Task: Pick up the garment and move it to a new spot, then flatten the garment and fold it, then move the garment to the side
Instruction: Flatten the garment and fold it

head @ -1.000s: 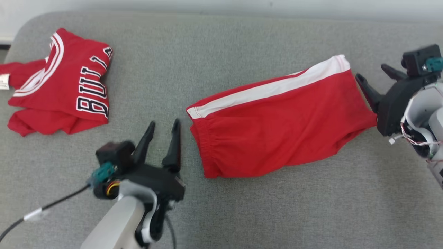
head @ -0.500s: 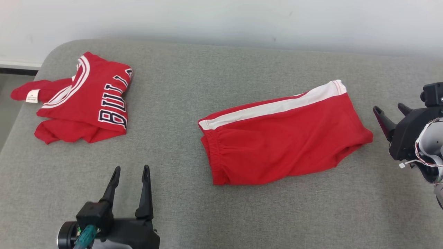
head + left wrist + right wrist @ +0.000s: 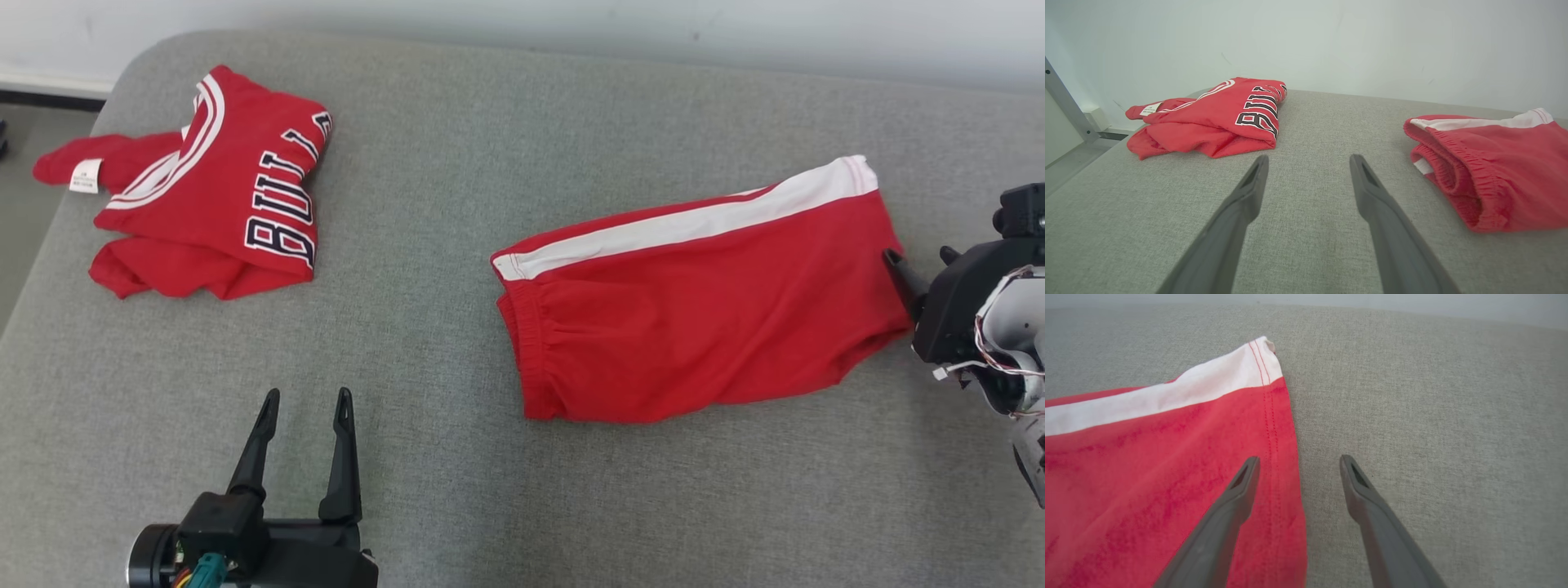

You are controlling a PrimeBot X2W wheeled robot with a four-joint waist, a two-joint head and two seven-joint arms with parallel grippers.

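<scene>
Right gripper (image 3: 918, 255), closer now, spread and empty, astride the shorts (image 3: 1167, 457) hem in its wrist view

A grey woven cushion (image 3: 457, 147) spans the scene, its far left corner rounded. Behind the cushion rises a plain pale wall (image 3: 571, 20) — evenly lit, with a few faint marks. Left of the cushion lies grey floor (image 3: 16, 245), with a dark strip (image 3: 49, 95) at the wall's foot. Near that corner stand a slanted metal bar (image 3: 1063, 102) and a white box (image 3: 1096, 118).
</scene>
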